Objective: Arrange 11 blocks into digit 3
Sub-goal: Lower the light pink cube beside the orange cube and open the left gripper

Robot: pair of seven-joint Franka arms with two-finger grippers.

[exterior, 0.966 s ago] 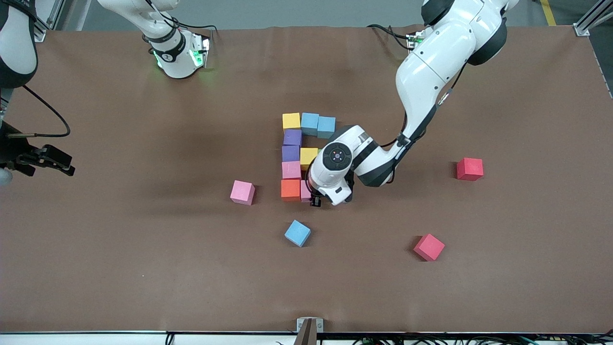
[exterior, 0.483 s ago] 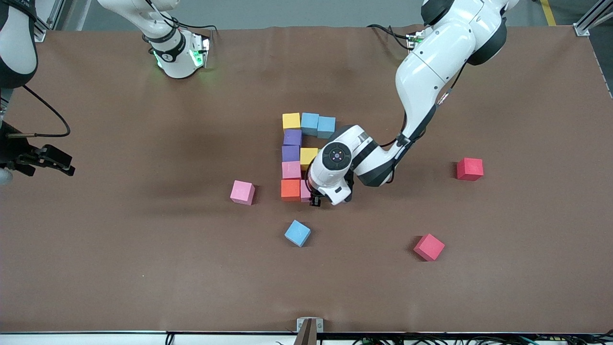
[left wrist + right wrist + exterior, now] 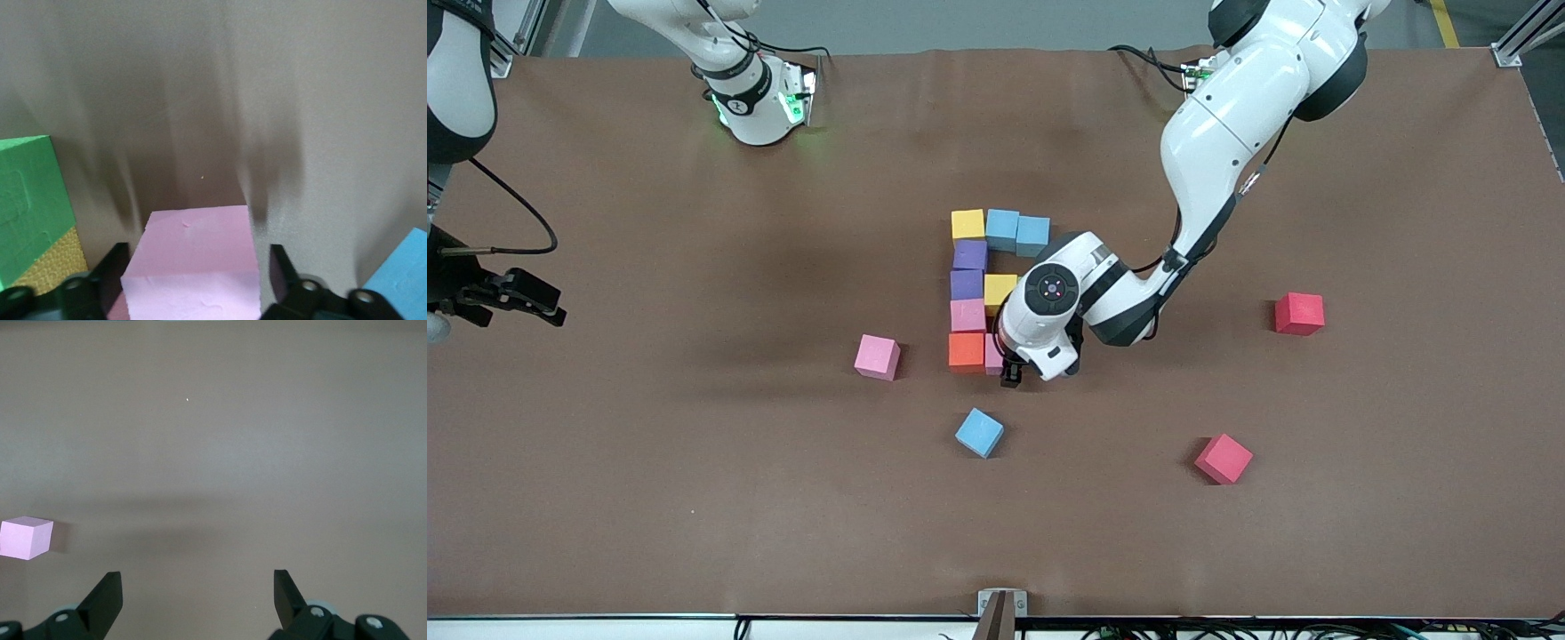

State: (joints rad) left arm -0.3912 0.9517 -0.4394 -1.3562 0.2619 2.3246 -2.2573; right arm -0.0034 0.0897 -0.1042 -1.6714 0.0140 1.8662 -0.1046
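Pink block [image 3: 192,263], frame centre: we judge it light, soft foam; grip opposite flat sides. Left gripper [image 3: 193,283] straddles it, jaws parted; right gripper [image 3: 197,597] spread, idle.

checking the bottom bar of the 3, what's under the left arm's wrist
A pink block sits on the table between the open jaws of the left gripper, beside the orange block. A green block shows in the left wrist view. The wrist hides the rest of the figure there.
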